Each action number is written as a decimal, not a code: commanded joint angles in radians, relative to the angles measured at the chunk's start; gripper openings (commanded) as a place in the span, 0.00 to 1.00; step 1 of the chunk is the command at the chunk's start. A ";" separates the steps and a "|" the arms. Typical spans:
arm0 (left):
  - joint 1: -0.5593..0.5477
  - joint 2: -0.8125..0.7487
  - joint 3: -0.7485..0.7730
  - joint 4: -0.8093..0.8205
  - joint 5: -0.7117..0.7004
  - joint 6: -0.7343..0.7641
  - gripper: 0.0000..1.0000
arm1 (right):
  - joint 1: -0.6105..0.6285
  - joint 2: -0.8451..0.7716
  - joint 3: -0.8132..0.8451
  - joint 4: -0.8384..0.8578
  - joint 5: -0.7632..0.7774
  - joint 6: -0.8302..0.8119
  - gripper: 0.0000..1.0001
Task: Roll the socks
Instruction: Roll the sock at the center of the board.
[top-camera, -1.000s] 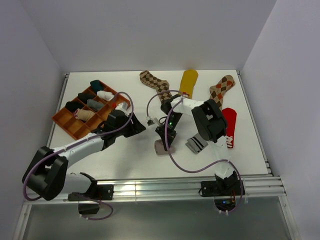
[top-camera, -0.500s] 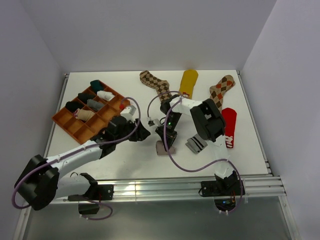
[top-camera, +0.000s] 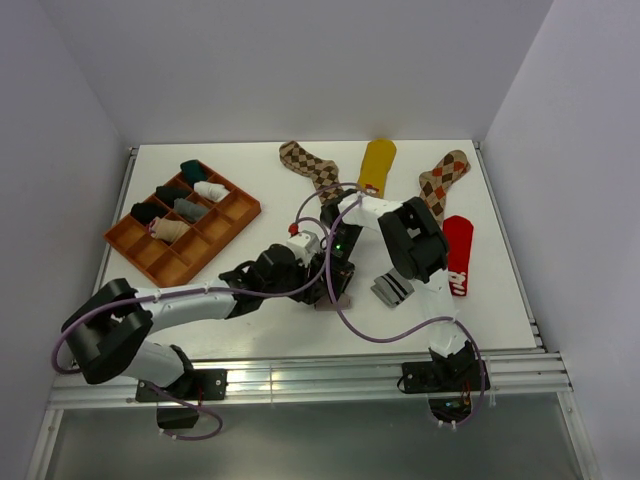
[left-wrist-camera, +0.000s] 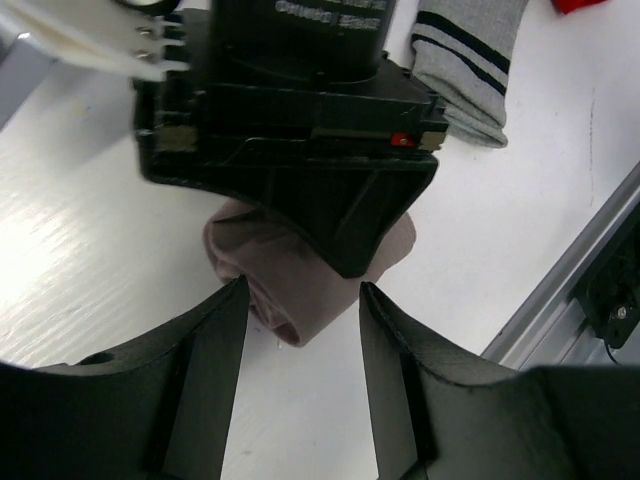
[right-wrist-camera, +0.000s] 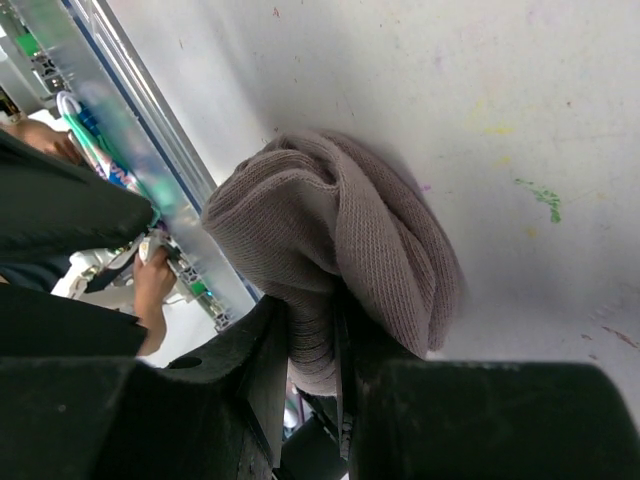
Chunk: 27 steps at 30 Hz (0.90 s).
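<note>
A rolled taupe sock (right-wrist-camera: 345, 235) lies on the white table, and my right gripper (right-wrist-camera: 312, 325) is shut on a fold of it from above. In the left wrist view the same taupe sock (left-wrist-camera: 268, 272) sits just beyond and between my left gripper's (left-wrist-camera: 302, 298) open fingertips, under the right gripper's black body (left-wrist-camera: 290, 130). From above, the left gripper (top-camera: 318, 286) reaches in from the left beside the right gripper (top-camera: 337, 280). The grey striped sock lies folded up; the other socks lie flat: red (top-camera: 459, 255), two argyle (top-camera: 310, 168) (top-camera: 443, 180) and mustard yellow (top-camera: 378, 165).
An orange compartment tray (top-camera: 148, 255) with several rolled socks stands at the back left. The right arm's purple cable (top-camera: 345, 310) loops over the table near the taupe sock. The metal rail (top-camera: 300, 375) runs along the near edge.
My left arm has swung right from beside the tray to the taupe sock, its jaws now flanking the roll. The right gripper has stayed shut on the sock.
</note>
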 joint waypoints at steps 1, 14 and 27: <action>-0.016 0.032 0.045 0.084 0.028 0.056 0.53 | 0.002 0.077 -0.021 0.139 0.258 -0.045 0.15; -0.017 0.152 0.063 0.149 0.088 0.053 0.50 | -0.001 0.077 -0.020 0.136 0.260 -0.046 0.15; -0.017 0.170 0.043 0.074 0.052 0.074 0.49 | -0.001 0.080 -0.009 0.127 0.263 -0.048 0.17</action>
